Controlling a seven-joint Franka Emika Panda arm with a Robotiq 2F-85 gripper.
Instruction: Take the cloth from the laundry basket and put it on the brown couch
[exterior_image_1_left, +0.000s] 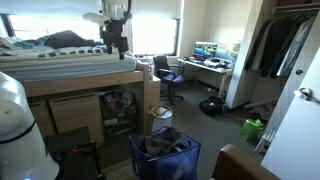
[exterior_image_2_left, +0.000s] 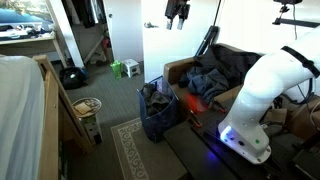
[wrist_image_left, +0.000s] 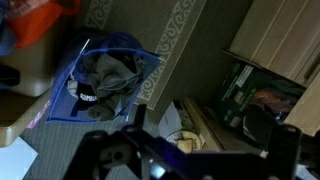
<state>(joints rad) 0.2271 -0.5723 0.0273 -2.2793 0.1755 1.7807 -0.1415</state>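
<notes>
Pose: arm (exterior_image_2_left: 258, 95) raised, gripper (exterior_image_2_left: 177, 22) up high.
The gripper points down in both exterior views with its jaws apart. The white arm bends upward from its base.

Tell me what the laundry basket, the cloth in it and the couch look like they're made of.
Laundry basket: probably thin blue fabric or mesh, matte; its walls sag. Cloth: soft grey textile, crumpled into folds; weave too blurred to tell. Couch: brown upholstery with a padded, rounded arm, maybe leather or fabric; the look leaves it open.
</notes>
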